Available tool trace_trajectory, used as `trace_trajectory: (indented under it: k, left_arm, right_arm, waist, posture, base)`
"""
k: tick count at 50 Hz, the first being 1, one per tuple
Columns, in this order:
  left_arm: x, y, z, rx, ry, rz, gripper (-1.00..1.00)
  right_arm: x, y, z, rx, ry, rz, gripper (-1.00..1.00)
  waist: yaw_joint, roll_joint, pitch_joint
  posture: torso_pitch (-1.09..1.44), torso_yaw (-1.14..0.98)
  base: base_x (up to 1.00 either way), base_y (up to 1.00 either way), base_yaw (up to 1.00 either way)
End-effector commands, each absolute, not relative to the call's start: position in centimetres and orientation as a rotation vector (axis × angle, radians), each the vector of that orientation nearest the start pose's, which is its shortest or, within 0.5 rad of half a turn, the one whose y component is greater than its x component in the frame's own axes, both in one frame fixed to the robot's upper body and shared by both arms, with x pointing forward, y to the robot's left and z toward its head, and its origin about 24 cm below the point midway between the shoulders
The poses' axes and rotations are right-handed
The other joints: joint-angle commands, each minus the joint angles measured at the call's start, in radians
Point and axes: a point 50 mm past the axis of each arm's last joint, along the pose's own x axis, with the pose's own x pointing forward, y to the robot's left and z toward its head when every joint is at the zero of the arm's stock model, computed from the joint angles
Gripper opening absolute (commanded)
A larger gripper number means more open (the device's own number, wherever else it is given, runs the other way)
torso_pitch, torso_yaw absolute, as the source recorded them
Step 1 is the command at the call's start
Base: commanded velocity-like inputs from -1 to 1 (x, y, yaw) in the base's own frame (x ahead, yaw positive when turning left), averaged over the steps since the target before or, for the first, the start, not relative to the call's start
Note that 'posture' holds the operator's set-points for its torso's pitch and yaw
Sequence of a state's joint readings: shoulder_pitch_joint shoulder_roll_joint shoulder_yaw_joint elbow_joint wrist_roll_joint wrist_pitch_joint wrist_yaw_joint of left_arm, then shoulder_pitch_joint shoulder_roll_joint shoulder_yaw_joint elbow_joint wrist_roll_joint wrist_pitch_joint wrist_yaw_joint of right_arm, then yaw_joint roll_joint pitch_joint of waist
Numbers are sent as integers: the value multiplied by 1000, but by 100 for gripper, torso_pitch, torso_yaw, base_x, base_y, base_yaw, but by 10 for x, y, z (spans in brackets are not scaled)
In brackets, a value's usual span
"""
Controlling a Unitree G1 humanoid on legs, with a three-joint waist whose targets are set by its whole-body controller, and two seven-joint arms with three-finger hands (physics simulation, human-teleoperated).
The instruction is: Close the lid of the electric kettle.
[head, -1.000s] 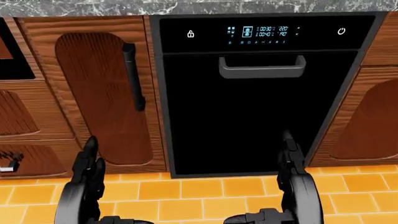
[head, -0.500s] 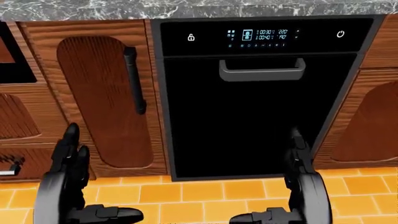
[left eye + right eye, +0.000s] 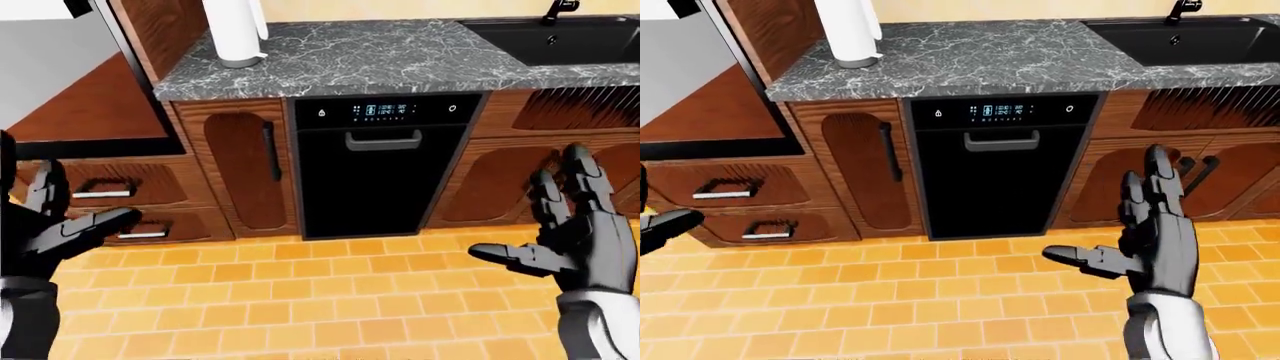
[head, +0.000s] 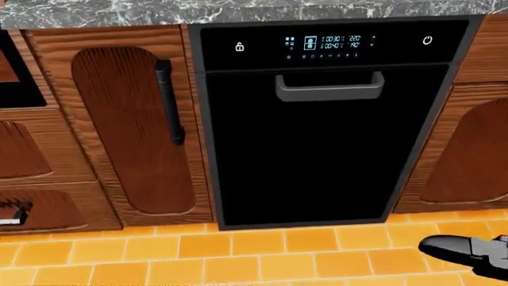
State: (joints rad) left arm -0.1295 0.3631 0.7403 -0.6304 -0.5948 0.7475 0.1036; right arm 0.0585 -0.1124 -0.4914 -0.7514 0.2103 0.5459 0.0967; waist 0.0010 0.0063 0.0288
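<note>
facing the black dishwasher [image 3: 375, 169] under the marble counter [image 3: 400, 56], the left hand [image 3: 60, 229] and right hand [image 3: 1155, 232] hung empty, fingers spread. the white kettle showed on the counter at the left; walking on blind risked brushing the kettle at the counter's left corner.

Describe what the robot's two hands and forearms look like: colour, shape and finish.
Both the left hand and the right hand are glossy black, each with slender, jointed fingers, blocky in shape. Below each wrist the forearm is black too and rounded. No cables or markings show.
</note>
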Motion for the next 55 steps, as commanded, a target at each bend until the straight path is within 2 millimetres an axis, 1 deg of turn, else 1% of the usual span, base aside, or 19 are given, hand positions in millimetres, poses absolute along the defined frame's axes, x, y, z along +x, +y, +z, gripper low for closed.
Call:
trace_trajectory:
  k: [1, 6, 10, 13, 19, 21, 22, 26, 29, 41, 42, 44, 46, 47, 51, 52, 53, 54, 55]
  left_arm:
    - [193, 305, 222, -149, -320, 387, 100]
    - [173, 331, 240, -106, -371, 484, 100]
    - [146, 361, 257, -107, -419, 584, 100]
    - [132, 375, 260, -115, -436, 617, 100]
    - [114, 389, 270, -97, -466, 675, 100]
    - [105, 395, 274, -97, -479, 703, 100]
    - [95, 402, 278, -95, -492, 734, 100]
    - [88, 407, 279, -99, -497, 750, 100]
    - [81, 413, 279, -113, -499, 769, 100]
    - [78, 413, 281, -112, -501, 771, 100]
    - [86, 412, 275, -109, -493, 756, 100]
    - [87, 411, 275, -109, -494, 754, 100]
    - [88, 411, 275, -109, -493, 752, 100]
    - [89, 410, 274, -107, -493, 752, 100]
    - [91, 410, 273, -108, -490, 747, 100]
    - [91, 409, 273, -108, -489, 747, 100]
    - [91, 409, 273, -106, -489, 746, 100]
    - [92, 409, 273, -107, -488, 745, 100]
    - [93, 409, 272, -107, -486, 745, 100]
  right_arm:
    - [185, -248, 181, -29, -270, -251, 100]
    - [166, -261, 204, -66, -307, -302, 100]
    - [152, -267, 218, -74, -338, -325, 100]
    - [147, -270, 222, -106, -345, -341, 100]
    - [140, -276, 230, -119, -358, -369, 100]
    - [135, -279, 233, -121, -364, -378, 100]
    - [130, -282, 235, -116, -375, -396, 100]
    - [127, -285, 236, -162, -377, -438, 100]
    - [123, -290, 236, -187, -378, -473, 100]
    - [126, -289, 233, -187, -376, -468, 100]
    - [128, -287, 227, -216, -355, -462, 100]
    - [129, -288, 226, -218, -353, -464, 100]
    - [129, -287, 225, -215, -351, -461, 100]
    - [129, -287, 225, -214, -350, -461, 100]
    - [131, -288, 223, -204, -347, -457, 100]
    - [130, -287, 224, -205, -347, -459, 100]
    - [130, -287, 223, -205, -345, -457, 100]
    - [130, -287, 223, -204, -344, -457, 100]
    - [131, -287, 222, -204, -343, -458, 100]
  waist:
    - [2, 3, -12]
    - [1, 6, 2]
    - [0, 8, 7]
    - [-2, 8, 16]
    - [-2, 7, 18]
    - [0, 5, 20]
    - [0, 5, 21]
    - [-1, 3, 27]
    - [-3, 4, 25]
    - [-4, 5, 22]
    - [-5, 13, 4]
    - [-3, -25, 14]
    - [-7, -29, -3]
    - [-6, -30, -6]
    - [-11, 11, 13]
    - [-13, 28, 13]
    - [-14, 54, 7]
    - [-11, 100, -7]
    - [-4, 72, -3]
  posture:
    - [0, 0]
    - [0, 0]
    - [0, 0]
    - [0, 0]
    - [0, 0]
    - [0, 0]
    - [0, 0]
    - [0, 0]
    - [0, 0]
    - [0, 0]
    - [0, 0]
    - [0, 0]
    - [0, 0]
    - [0, 0]
    - [0, 0]
    - [0, 0]
    - [0, 0]
    - [0, 0]
    - [0, 0]
  base:
    - [0, 0, 0]
    - [0, 0, 0]
    - [0, 0, 0]
    - [0, 0, 0]
    - [0, 0, 0]
    - [0, 0, 0]
    - [0, 0, 0]
    - [0, 0, 0]
    - [0, 0, 0]
    - [0, 0, 0]
    - [0, 41, 0]
    - [0, 42, 0]
    - [0, 41, 0]
    - [0, 41, 0]
    - [0, 41, 0]
    - [0, 41, 0]
    - [0, 41, 0]
    - [0, 41, 0]
    - [0, 41, 0]
